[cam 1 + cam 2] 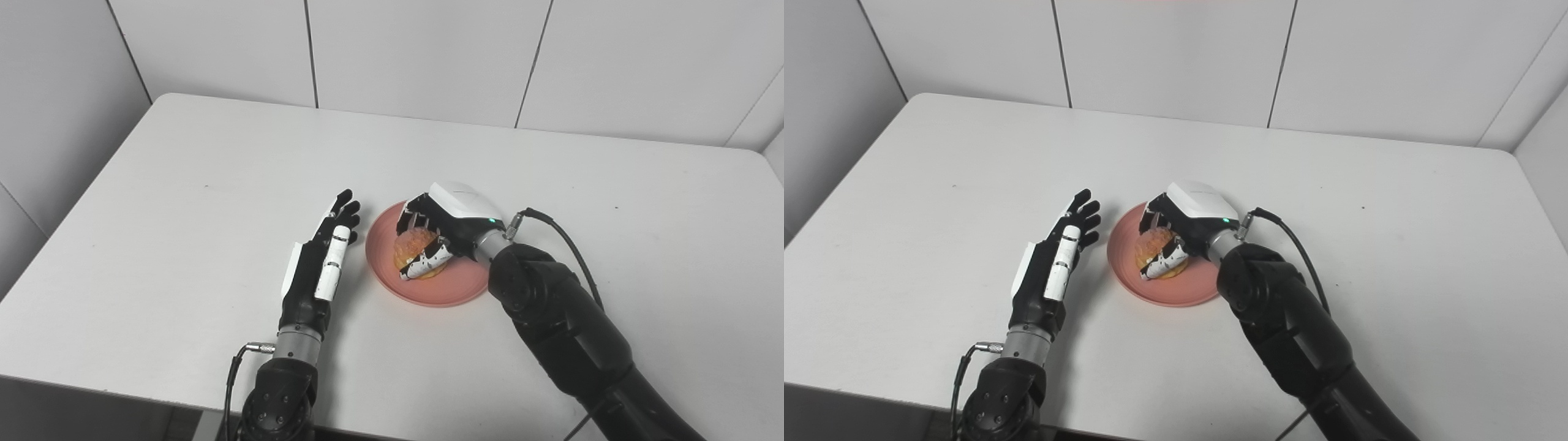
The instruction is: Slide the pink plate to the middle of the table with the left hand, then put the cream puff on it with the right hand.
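My right hand (442, 236) has its fingers (422, 266) wrapped around the cream puff (411, 245), holding it over the middle of the pink plate (429, 293) so it lands centred; I can't tell whether it touches yet. My left hand (318, 263) is turned edge-on and empty, fingers straight, fingertips just beside the rim. Nothing else crowds the counter (184, 202).

The tabletop (202, 202) looks like smooth matt white laminate, and the pink plate (429, 294) on it has a smooth, faintly satin finish like plastic. The cream puff (411, 244) shows a rough, golden baked crust. The right hand (444, 229) has a glossy white plastic back shell over black parts, the left hand (318, 260) has matt black and white plastic fingers (346, 208), and both wrists show brushed metal collars.
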Controlling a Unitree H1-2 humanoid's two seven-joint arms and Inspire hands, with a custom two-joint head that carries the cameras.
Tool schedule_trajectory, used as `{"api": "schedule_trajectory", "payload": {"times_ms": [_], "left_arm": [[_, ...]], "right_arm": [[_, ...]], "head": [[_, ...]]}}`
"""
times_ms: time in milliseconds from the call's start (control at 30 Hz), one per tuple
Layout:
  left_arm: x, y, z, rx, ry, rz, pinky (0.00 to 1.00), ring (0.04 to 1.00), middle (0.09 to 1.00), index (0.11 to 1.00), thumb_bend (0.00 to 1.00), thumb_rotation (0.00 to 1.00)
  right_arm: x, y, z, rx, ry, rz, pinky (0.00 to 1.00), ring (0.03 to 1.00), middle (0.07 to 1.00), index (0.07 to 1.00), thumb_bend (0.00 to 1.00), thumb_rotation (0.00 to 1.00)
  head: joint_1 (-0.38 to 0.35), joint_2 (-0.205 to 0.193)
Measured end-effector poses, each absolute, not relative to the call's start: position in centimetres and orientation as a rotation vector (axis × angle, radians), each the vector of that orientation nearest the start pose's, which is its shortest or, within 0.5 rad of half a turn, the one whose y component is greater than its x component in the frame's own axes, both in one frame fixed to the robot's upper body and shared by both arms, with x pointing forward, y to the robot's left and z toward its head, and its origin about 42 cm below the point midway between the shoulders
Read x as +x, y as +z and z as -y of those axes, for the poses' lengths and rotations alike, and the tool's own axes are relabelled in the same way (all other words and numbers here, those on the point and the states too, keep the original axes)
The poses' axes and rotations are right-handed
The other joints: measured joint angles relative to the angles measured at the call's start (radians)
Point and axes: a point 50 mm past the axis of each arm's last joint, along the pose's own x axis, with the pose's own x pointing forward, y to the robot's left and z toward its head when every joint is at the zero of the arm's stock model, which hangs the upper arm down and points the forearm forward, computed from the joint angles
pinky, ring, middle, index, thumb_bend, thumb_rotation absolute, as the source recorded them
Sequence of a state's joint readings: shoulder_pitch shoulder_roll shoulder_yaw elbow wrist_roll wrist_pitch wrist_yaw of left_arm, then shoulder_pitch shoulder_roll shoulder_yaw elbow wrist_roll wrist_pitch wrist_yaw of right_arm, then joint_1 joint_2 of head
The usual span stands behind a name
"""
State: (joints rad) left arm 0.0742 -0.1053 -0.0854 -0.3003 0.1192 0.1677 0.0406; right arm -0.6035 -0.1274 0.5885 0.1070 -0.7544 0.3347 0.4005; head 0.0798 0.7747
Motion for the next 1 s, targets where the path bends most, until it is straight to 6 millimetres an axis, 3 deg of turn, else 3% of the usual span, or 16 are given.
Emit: {"api": "schedule_trajectory", "payload": {"times_ms": [67,200,700,1000], "left_arm": [[25.7,15.1,-16.7,-0.002,0.007,0.068,0.90,0.909,0.915,0.896,0.46,0.98],[25.7,15.1,-16.7,-0.002,0.005,0.068,0.89,0.903,0.912,0.894,0.46,0.98],[25.7,15.0,-16.9,-0.006,0.003,0.066,0.88,0.910,0.916,0.896,0.46,0.97],[25.8,14.8,-17.1,0.001,0.004,0.064,0.87,0.899,0.913,0.892,0.45,0.96]], "right_arm": [[40.0,21.2,6.2,-1.166,0.649,0.173,0.49,0.634,0.741,0.714,0.78,0.34],[40.0,21.4,6.3,-1.168,0.657,0.170,0.58,0.761,0.828,0.815,0.82,0.42],[39.8,22.2,7.0,-1.176,0.667,0.176,0.75,0.862,0.933,0.944,0.88,0.56],[39.0,25.3,7.5,-1.148,0.619,0.278,0.86,0.923,0.977,0.996,0.90,0.66]], "head": [[-0.003,0.000],[-0.006,0.000],[-0.015,-0.005],[-0.029,-0.011]]}}
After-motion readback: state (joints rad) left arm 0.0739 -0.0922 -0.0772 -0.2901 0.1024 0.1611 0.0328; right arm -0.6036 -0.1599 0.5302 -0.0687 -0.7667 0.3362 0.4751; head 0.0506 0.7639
